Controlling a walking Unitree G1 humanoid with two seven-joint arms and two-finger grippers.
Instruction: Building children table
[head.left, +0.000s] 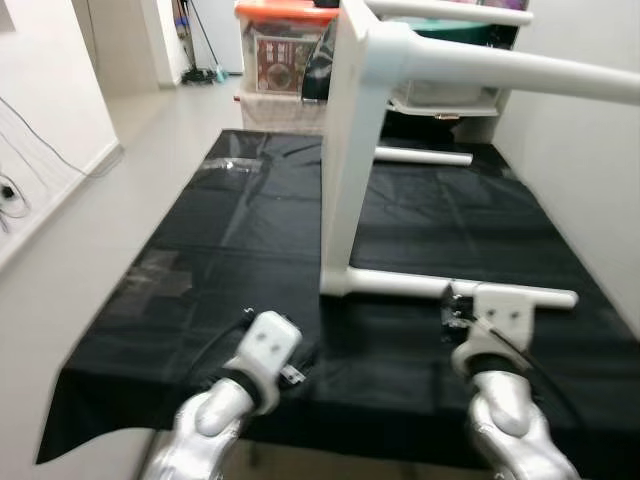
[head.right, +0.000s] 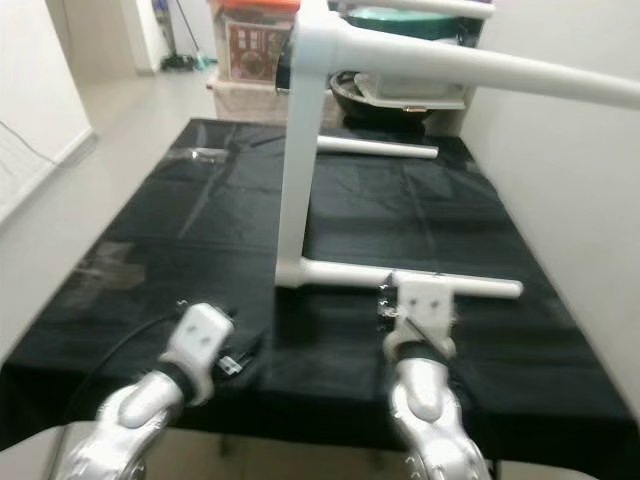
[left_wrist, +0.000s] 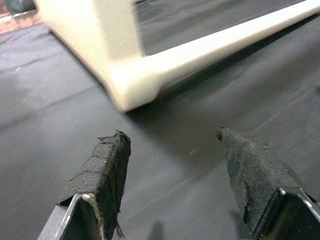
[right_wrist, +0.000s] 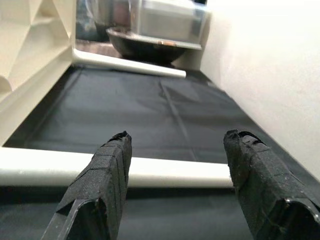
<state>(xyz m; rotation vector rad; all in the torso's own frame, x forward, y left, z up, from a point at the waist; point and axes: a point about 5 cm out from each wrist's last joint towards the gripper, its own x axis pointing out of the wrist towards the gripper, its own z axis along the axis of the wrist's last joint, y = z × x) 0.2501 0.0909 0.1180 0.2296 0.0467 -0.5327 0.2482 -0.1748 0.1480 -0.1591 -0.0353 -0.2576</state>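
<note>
Two grippers: both of mine were low over the near end of the black sheet (head.left: 240, 230), each with its fingers spread wide and nothing between them.
Left gripper (left_wrist: 172, 150): my two black fingers (left_wrist: 107, 165) stood well apart, holding nothing; I could not tell whether their tips touched the cloth under them. They pointed at the near bottom corner of the white table frame (head.left: 345, 170), which lay just beyond the tips, not touching.
Right gripper (right_wrist: 175, 150): my fingers (right_wrist: 105, 175) were as wide as the left pair and gripped nothing. The white tube leg (right_wrist: 165, 172) lying on the sheet ran crosswise just past both tips; whether they touched it I could not tell.
Left arm (head.left: 215, 410): it came in from the near left edge of the sheet, its white wrist block beside the frame's corner.
Right arm (head.left: 505, 410): it came in from the near right, its wrist block right at the lying leg.
Table frame: white, standing on its side on the black sheet, a flat upright panel with one leg flat on the cloth toward my right and another leg (head.left: 520, 68) sticking out high in the air toward the right wall.
Far leg (head.left: 425, 156): a further white leg of the frame lay on the far end of the sheet, well apart from my grippers.
Far end: storage boxes (head.left: 285, 55) and a dark bowl (right_wrist: 145, 47) sat beyond the sheet.
Sheet: black, wrinkled, spread over a raised table top beside the right wall.
</note>
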